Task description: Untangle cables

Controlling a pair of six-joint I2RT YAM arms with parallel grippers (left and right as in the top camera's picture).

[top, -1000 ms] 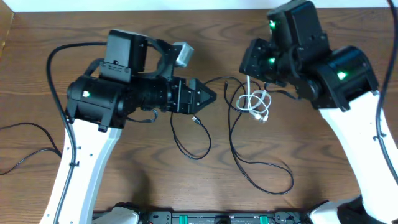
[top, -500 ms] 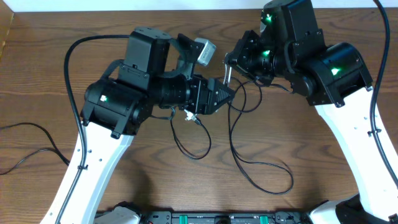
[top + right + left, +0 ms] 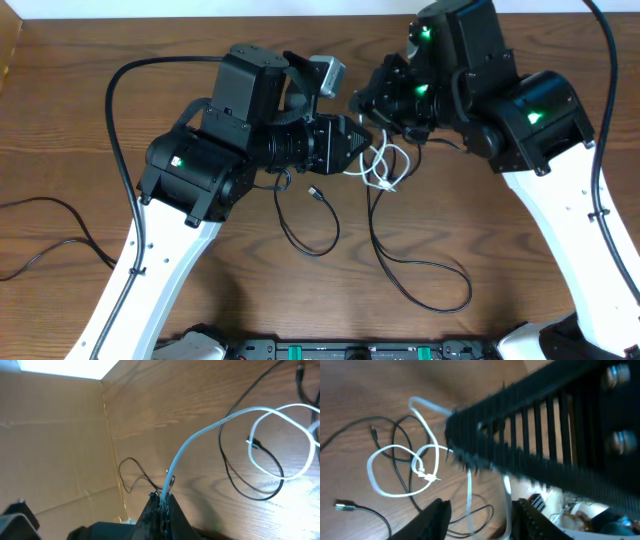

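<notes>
Table: dark brown wood-grain table [image 3: 250, 290], carrying both arms and the cables.
Room: a tan cardboard panel [image 3: 50, 435] stands along the table edge beyond the right tool.
Right tool [image 3: 162, 501]: fingers pressed together, pinching the thin white cable [image 3: 200, 440], which rises from the tips and loops out ahead.
Left tool [image 3: 480, 505]: fingers apart; a white strand runs between them, contact unclear.
Thin black cables with small plugs [image 3: 316, 192]: loose curves on the table below both tools, crossing the white loops.
Hard to make out: a blurred black ribbed bar [image 3: 545, 435] fills the left wrist view's upper right. Overhead, both tools' tips are close together.
</notes>
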